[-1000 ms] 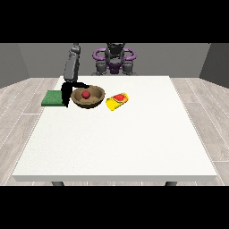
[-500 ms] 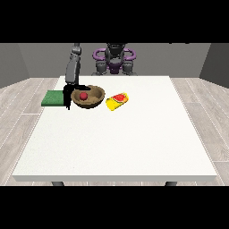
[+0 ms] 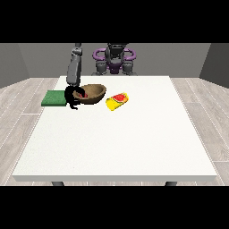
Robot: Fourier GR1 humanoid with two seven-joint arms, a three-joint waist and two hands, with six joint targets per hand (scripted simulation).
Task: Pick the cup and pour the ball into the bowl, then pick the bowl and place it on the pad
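Starting from the near edge, broad bare white table [image 3: 116, 143] is noted, with nothing on it until the far left portion. A yellow cup [image 3: 117, 100] is seen lying on its side, red showing at its mouth, just right of the brown bowl [image 3: 91, 93]. The bowl appears tilted, its right rim raised, and a red ball [image 3: 82, 94] is glimpsed inside near its left rim. The hand at the view's left [image 3: 72, 96] is placed at the bowl's left rim, black fingers curled over and below the edge, apparently pinching it. Just left of the hand, the green pad [image 3: 54, 97] lies flat, close by. Farther back, the grey forearm rises toward the robot torso [image 3: 114, 60]. The other hand is not made out.

Judged step: the bowl is being carried to the pad, pouring done. For a good result, the bowl should be levelled so the ball is kept inside, moved left over the pad, lowered centred, and released only once seated.
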